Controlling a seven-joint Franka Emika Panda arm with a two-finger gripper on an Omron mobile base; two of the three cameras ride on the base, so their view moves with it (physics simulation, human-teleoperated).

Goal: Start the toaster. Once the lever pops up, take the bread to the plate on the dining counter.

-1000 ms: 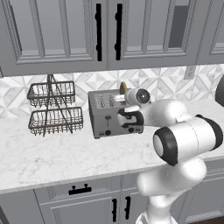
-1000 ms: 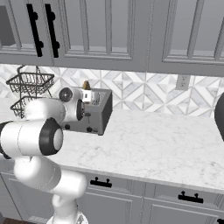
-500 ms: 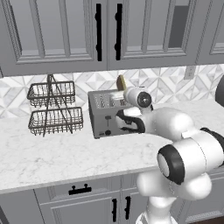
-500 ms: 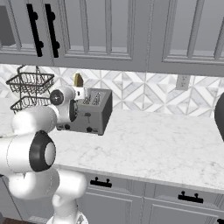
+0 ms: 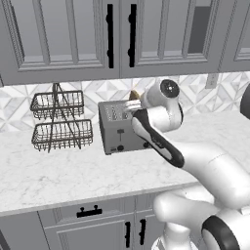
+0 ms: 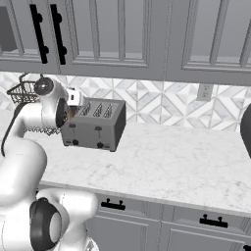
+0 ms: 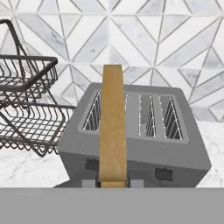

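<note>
One tan-brown slice of toast (image 7: 113, 127), pinched edge-on in the white two-finger gripper (image 7: 113, 183), hangs above the boxy grey brushed-metal four-slot toaster (image 7: 135, 144) near the white marble counter's (image 5: 44, 176) back edge, beside a black wire basket (image 5: 61, 122).

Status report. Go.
Gripper shut on bread. Bread held above the toaster. Wire basket beside it, not in the way.

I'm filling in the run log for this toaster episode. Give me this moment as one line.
phase: carry | gripper: shut on bread | bread: lifted clear above toaster | wire basket: beside toaster | plate: not yet reached
</note>
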